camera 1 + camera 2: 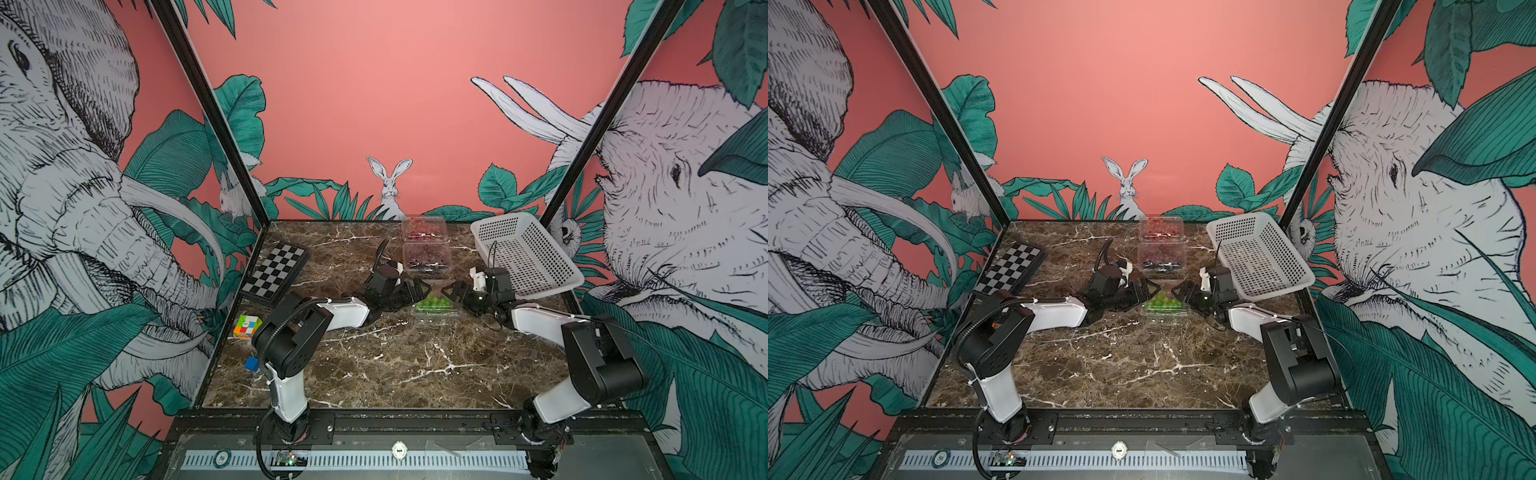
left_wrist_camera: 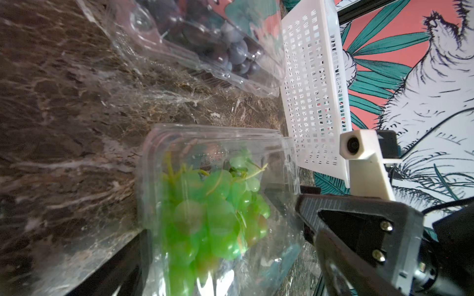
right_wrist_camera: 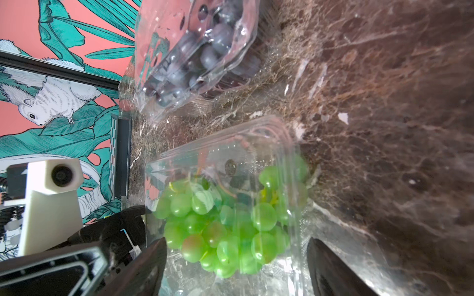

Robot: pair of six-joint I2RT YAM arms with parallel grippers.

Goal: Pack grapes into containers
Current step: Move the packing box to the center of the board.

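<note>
**Green grapes boxed, a gripper at each end**

The thin, clear, round-cornered clamshell (image 1: 435, 309) of glossy green grapes (image 3: 218, 225) lies on the marble table (image 1: 395, 365) between the arms, its long axis running gripper to gripper and its lid seemingly down. The left gripper (image 1: 419, 291) and right gripper (image 1: 451, 296) both have their jaws spread and are equally near (the right straddles the box's end, contact unclear). The dark-grape clamshell (image 1: 427, 259) sits just behind.
</note>
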